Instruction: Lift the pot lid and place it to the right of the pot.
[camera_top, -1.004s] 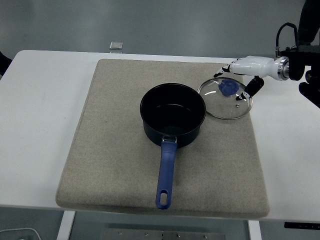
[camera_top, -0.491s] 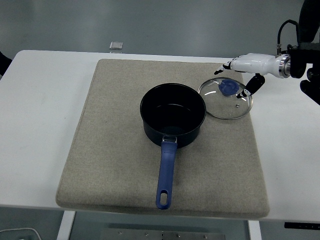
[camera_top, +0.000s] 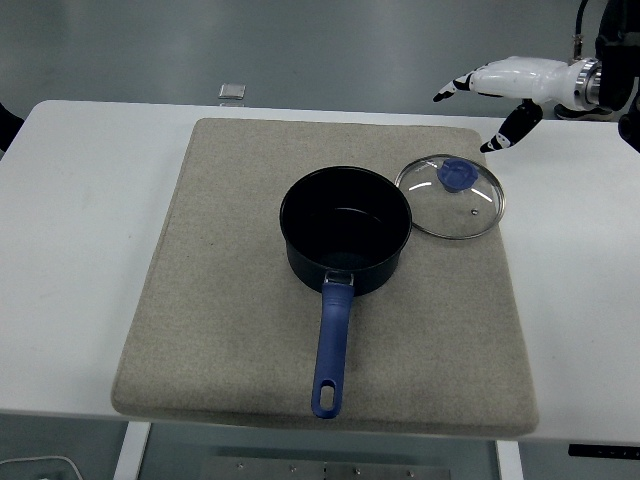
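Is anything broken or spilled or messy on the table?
No, nothing stands out. The pot sits upright on the grey mat with its blue handle pointing at the near edge. The glass lid lies flat on the mat just right of the pot, knob up. The right hand is open above the table, holding nothing.

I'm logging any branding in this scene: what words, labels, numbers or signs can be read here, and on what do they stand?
None can be read.
Pot, its blue handle, glass lid, grey mat, right hand: no print shows.
Small grey object at the table's far edge: too small to tell whether it bears any marking.
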